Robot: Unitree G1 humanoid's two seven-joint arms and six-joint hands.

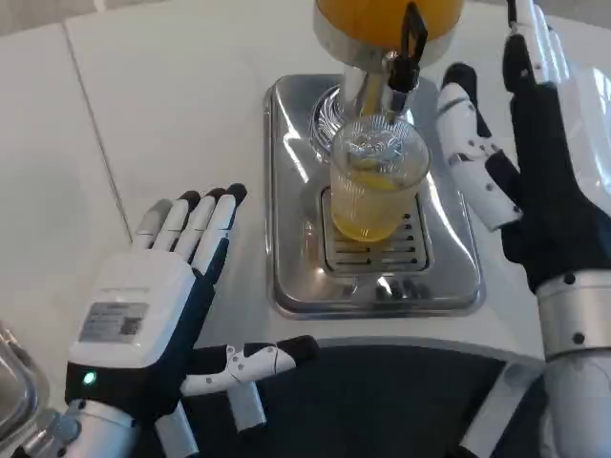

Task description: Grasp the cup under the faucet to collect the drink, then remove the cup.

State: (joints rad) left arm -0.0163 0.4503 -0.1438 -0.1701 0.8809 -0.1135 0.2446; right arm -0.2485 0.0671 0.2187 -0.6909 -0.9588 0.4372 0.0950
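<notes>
A clear ribbed cup (375,186) stands on the grille of the silver drip tray (286,191), partly filled with yellow drink. Right above its rim is the faucet (406,57) with a black lever, under the orange-filled dispenser tank (382,17). My right hand (535,162) is held upright just right of the cup, fingers spread, with a small gap between its thumb and the glass. My left hand (167,305) is held above the table to the left of the tray, fingers stretched out and holding nothing.
The white table (172,105) stretches to the left and back. A metal object (17,386) shows at the lower left corner. The table's front edge curves along the bottom, with dark floor (382,401) below it.
</notes>
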